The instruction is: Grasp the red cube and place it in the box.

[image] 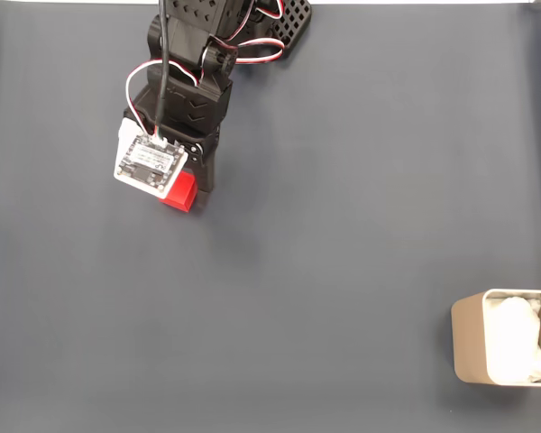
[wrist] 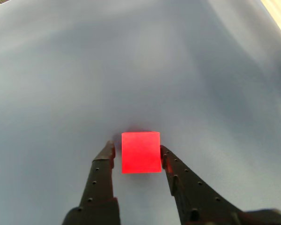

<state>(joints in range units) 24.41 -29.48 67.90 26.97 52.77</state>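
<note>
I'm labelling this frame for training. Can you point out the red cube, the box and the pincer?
red cube (wrist: pixel 140 152): wrist view, middle of its facing side.
box (image: pixel 467 338): fixed view, its beige left wall.
pincer (wrist: pixel 136 151): wrist view, midway between the fingertips.

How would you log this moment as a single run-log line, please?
phase: grasp approach | gripper: open, fingers astride red cube | cube: on dark table | box: lower right in fixed view, no cube inside

We see our black two-finger gripper (wrist: pixel 136 152) pointing down, its perforated fingers (wrist: pixel 101 171) parted; the right one touches the small bright red cube (wrist: pixel 140 152) between them, the left sits just beside it
</note>
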